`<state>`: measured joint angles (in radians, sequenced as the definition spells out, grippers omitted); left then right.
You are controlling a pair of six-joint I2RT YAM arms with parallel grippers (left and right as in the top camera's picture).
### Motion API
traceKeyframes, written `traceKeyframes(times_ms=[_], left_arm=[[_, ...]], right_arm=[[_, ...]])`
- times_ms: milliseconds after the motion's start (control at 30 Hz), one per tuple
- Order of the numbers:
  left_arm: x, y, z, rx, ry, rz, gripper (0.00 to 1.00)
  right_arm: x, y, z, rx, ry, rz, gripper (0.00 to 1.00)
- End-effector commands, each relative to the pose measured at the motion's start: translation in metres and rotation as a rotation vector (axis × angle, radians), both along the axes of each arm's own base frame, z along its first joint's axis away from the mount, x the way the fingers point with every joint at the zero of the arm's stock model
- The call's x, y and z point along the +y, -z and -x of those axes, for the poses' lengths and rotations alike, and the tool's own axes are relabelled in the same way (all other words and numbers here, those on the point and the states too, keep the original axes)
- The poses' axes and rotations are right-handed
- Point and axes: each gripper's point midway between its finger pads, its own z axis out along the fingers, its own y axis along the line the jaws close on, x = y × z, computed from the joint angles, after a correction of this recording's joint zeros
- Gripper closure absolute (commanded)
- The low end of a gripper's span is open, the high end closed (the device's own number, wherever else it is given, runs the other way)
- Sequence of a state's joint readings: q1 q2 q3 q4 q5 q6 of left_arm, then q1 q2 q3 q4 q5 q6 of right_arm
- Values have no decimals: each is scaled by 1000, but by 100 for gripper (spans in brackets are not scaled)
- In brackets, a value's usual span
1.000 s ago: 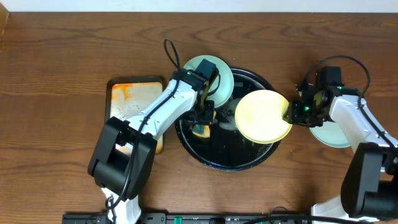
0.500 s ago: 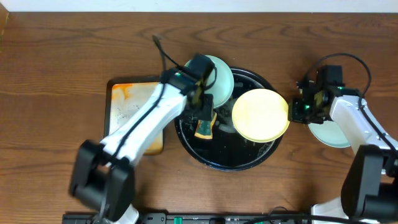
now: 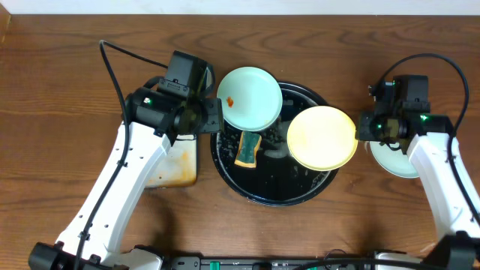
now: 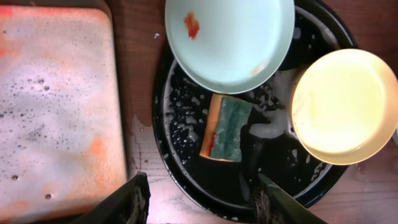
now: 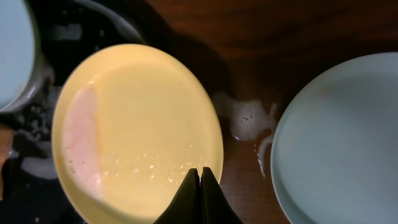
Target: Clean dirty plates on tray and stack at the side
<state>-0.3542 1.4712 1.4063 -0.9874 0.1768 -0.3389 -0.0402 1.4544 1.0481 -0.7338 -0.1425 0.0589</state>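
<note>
Dark wooden table (image 3: pixel 60 90) is stretching across the whole overhead view. At its left, a rectangular pan (image 4: pixel 56 106) is sitting flat, its floor covered in soapy foam with orange staining, and the left arm is crossing over part of it. Just to the right, the left gripper (image 4: pixel 202 205) is hovering at the tray's left edge with its jaws standing partly open and nothing between them.

The tray (image 3: pixel 274 186) is lying in the middle of the table, wet and speckled with bubbles. A mint plate (image 3: pixel 250 97) is resting on its upper-left rim, overhanging the wood, and is carrying a small orange smear (image 4: pixel 191 25) near its left side. Below that plate, a sponge (image 4: pixel 227 127), green on top with an orange edge, is lying on the tray's floor.

Further right, a yellow plate (image 3: pixel 322 137) is overlapping the tray's right rim and jutting out past it. The right gripper (image 5: pixel 199 186) is hovering above this plate's right edge, fingers closed tight on nothing. Some foam (image 5: pixel 249 121) is sitting on the wood beside it. A second mint plate (image 5: pixel 336 137) is lying on the table at the far right, partly under the right arm.
</note>
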Motion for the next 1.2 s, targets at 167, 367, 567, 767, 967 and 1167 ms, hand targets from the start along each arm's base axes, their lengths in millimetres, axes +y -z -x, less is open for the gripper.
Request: traceKeyframes(times_ms=[167, 367, 567, 767, 967, 1167], left_arm=[[4, 0, 2, -1, 6, -19, 46], [5, 1, 2, 4, 6, -21, 45], [5, 1, 3, 5, 6, -21, 45], [5, 1, 3, 6, 6, -21, 45], [5, 2, 4, 9, 6, -23, 45], [6, 3, 6, 19, 6, -26, 45]], right_arm=[[-3, 30, 12, 117, 3, 34, 78], [0, 62, 6, 174, -34, -40, 49], [6, 74, -1, 178, -46, -192, 54], [8, 94, 0, 223, -41, -207, 69], [7, 91, -10, 186, -14, -221, 99], [4, 81, -12, 160, -22, -198, 99]])
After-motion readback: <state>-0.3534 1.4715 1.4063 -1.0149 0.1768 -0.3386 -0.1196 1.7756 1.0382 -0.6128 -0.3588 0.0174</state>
